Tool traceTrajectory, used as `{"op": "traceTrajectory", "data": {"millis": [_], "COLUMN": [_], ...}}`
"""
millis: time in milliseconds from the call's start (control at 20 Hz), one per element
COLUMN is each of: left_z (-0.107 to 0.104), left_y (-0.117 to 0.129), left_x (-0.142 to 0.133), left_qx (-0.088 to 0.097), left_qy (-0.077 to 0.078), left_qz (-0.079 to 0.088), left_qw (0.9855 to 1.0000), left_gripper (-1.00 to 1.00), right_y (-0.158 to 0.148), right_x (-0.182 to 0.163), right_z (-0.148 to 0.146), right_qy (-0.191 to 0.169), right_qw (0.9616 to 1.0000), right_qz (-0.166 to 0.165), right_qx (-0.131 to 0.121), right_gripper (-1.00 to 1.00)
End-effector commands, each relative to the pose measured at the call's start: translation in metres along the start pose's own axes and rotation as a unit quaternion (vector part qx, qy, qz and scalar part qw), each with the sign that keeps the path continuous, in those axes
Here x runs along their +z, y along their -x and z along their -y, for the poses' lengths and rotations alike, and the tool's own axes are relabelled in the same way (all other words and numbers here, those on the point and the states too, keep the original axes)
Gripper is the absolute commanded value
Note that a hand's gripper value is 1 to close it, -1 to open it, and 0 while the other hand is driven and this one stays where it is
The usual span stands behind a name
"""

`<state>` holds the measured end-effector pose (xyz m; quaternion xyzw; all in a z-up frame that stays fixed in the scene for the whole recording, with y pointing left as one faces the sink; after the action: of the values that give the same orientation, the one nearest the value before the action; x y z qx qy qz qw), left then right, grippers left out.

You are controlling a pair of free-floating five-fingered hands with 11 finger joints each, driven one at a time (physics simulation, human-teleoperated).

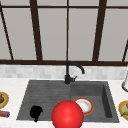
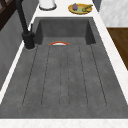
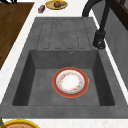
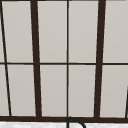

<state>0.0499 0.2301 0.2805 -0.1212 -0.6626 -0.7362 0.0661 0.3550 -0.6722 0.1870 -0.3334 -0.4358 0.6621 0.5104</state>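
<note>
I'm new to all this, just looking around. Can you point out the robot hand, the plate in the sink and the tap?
robot hand [image 1: 35, 112], front view, on its palm.
plate [image 3: 70, 82], right side view, on its white middle.
tap [image 1: 67, 78], front view, on its base.

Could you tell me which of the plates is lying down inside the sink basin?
The white plate with the red-orange rim; it lies flat in the basin, while the yellow plates sit on the counter.
</note>
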Motion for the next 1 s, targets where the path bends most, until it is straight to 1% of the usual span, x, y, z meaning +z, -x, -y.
{"op": "traceTrajectory", "data": {"millis": [0, 100, 200, 450, 750, 850, 950], "left_z": [0.000, 0.000, 0.000, 0.000, 0.000, 0.000, 0.000], "left_y": [0.000, 0.000, 0.000, 0.000, 0.000, 0.000, 0.000], "left_x": [0.000, 0.000, 0.000, 0.000, 0.000, 0.000, 0.000], "left_qx": [0.000, 0.000, 0.000, 0.000, 0.000, 0.000, 0.000], "left_qy": [0.000, 0.000, 0.000, 0.000, 0.000, 0.000, 0.000], "left_qz": [0.000, 0.000, 0.000, 0.000, 0.000, 0.000, 0.000], "left_qw": [1.0000, 1.0000, 1.0000, 1.0000, 1.0000, 1.0000, 1.0000], "left_gripper": [0.00, 0.00, 0.00, 0.00, 0.00, 0.00, 0.00], "right_y": [-0.001, -0.002, -0.003, -0.005, -0.007, -0.009, -0.009], "right_x": [0.005, 0.008, 0.011, 0.020, 0.028, 0.028, 0.029], "right_z": [0.000, -0.001, -0.001, -0.003, -0.006, -0.007, -0.007], "right_qy": [0.004, 0.006, 0.005, 0.003, -0.001, -0.008, -0.007], "right_qw": [0.9980, 0.9966, 0.9950, 0.9922, 0.9868, 0.9852, 0.9813], "right_qz": [-0.052, -0.063, -0.083, -0.101, -0.143, -0.153, -0.180], "right_qx": [-0.037, -0.053, -0.054, -0.073, -0.076, -0.077, -0.068], "right_gripper": [-1.00, -1.00, -1.00, -1.00, -1.00, -1.00, -1.00]}}
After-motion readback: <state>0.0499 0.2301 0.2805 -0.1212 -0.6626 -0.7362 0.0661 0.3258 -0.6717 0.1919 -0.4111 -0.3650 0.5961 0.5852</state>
